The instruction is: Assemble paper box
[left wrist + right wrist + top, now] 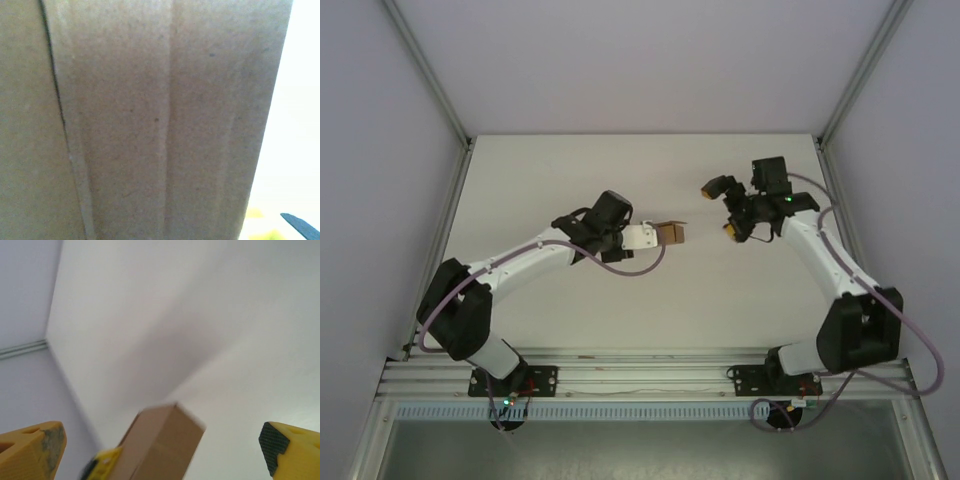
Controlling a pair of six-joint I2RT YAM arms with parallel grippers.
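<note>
Two arms: both reach in over the white table (620, 330) from the near edge, tips facing each other near mid-table.
Left gripper (663, 235): clamped on the paper box (673, 233), which sticks out of its tip toward the right arm.
Right gripper (722, 208): spread wide, nothing between the fingers, just beside the box on its right, not touching.
Box position: centre of the table in the top view, between the two grippers. Cannot tell if it is lifted or resting on the surface.
Box shape: small, brown, rectangular, folded up rather than a flat sheet.
Left wrist view: plain cardboard right up against the lens, paper box (150, 125) face with one vertical crease down the middle and a seam edge toward the left. Bright blown-out strip on the right.
Right wrist view: own yellow fingers (30, 452) at the two bottom corners, well apart. Paper box (162, 445) is low centre between them, tilted and blurred, with a yellow fingertip of the other gripper at its lower left.
</note>
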